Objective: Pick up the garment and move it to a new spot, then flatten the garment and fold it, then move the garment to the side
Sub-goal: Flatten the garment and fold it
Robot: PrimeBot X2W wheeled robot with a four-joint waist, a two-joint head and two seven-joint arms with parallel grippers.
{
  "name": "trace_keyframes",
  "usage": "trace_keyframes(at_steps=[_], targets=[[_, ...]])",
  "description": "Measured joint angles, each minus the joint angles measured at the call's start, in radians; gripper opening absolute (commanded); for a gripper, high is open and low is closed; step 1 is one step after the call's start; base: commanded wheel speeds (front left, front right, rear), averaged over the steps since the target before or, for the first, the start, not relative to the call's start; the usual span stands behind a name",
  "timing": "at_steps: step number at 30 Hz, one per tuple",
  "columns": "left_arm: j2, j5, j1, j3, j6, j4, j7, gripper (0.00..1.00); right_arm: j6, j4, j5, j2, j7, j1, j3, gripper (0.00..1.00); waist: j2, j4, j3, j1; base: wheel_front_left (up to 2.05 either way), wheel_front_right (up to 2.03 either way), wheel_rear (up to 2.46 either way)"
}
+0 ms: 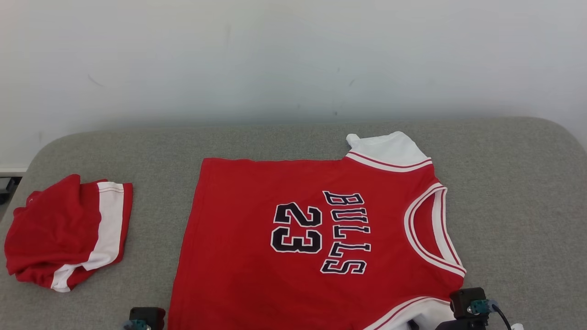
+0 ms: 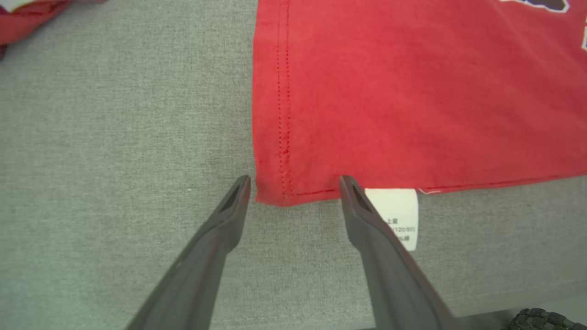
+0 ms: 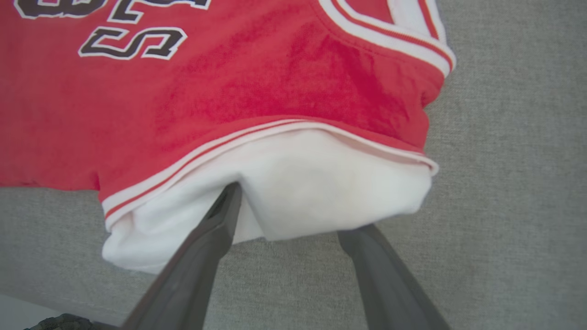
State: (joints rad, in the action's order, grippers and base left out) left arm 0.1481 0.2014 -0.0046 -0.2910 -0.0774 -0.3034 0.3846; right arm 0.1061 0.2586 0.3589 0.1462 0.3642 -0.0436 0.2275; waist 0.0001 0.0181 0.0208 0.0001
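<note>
Red jersey (image 1: 298, 238) lies spread flat at the middle of the grey fabric-covered tabletop (image 1: 513, 192), collar towards the robot's right, hem towards its left. Its near edge is cut off at the bottom of the head view.

Left end effector (image 2: 295, 183): fingers spread wide, holding nothing, tips standing either side of the near hem corner. One finger covers part of a white label (image 2: 396, 215), and only part of the print on it can be read.

Right end effector (image 3: 293, 211): fingers also wide apart, at the near white sleeve (image 3: 298, 192). One tip shows against the cloth; the other is hidden behind the sleeve's edge, so contact cannot be confirmed.

Folded red and white garment (image 1: 59, 229), possibly shorts, sits well apart at the left end of the tabletop.
</note>
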Motion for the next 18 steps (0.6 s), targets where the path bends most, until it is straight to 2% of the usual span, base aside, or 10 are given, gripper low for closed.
trace_keyframes(at_steps=[3,5,6,8,12,13,14,15,16,18], targets=[[-0.004,0.000,0.000,-0.004,0.007,-0.003,-0.008,0.80,-0.001,0.017,0.000,0.000,-0.004,0.004,0.000,1.00,0.0000,0.002,-0.001,0.0000,0.00,0.00,0.00],[-0.005,0.000,0.000,-0.005,0.007,-0.004,-0.008,0.83,-0.001,0.033,0.000,0.000,-0.004,0.005,0.000,1.00,0.0000,0.003,-0.001,-0.0001,0.00,0.00,0.00],[-0.005,0.000,0.000,-0.005,0.007,-0.005,-0.008,0.92,-0.001,0.041,0.000,0.000,-0.004,0.005,0.000,1.00,0.0000,0.003,-0.001,0.0000,0.00,0.00,0.00],[-0.005,0.000,0.000,-0.005,0.007,-0.007,-0.008,1.00,-0.004,0.053,0.000,0.002,-0.005,0.005,0.000,1.00,0.0000,0.004,-0.001,0.0000,0.00,0.00,0.00],[-0.005,0.000,0.000,-0.005,0.007,-0.008,-0.013,1.00,-0.004,0.070,0.000,0.002,-0.014,0.006,-0.001,1.00,0.0000,0.005,0.000,0.0000,0.00,0.00,0.00],[-0.005,0.000,0.000,-0.004,0.007,-0.008,-0.016,0.85,-0.005,0.074,0.000,0.002,-0.014,0.007,-0.001,1.00,0.0000,0.004,0.000,0.0000,0.00,0.00,0.00],[-0.005,0.000,0.000,-0.004,0.007,-0.008,-0.016,0.64,-0.006,0.078,0.000,0.001,-0.014,0.010,-0.001,0.53,0.0000,0.004,0.000,0.0000,0.00,0.00,0.00],[-0.005,0.000,0.000,-0.004,0.007,-0.008,-0.016,0.40,-0.009,0.081,0.000,0.000,-0.017,0.013,-0.001,0.41,0.0000,0.004,0.000,0.0000,0.00,0.00,0.00],[-0.005,0.000,0.000,-0.004,0.007,-0.008,-0.016,0.00,-0.010,0.081,0.001,-0.001,-0.023,0.015,-0.002,0.02,0.0000,0.004,0.000,0.0000,0.00,0.00,0.00],[-0.005,0.000,0.000,-0.003,0.007,-0.008,-0.019,0.00,-0.020,0.081,0.013,-0.009,-0.025,0.015,-0.007,0.00,0.0000,0.004,0.000,0.0000,0.00,0.00,0.00]])
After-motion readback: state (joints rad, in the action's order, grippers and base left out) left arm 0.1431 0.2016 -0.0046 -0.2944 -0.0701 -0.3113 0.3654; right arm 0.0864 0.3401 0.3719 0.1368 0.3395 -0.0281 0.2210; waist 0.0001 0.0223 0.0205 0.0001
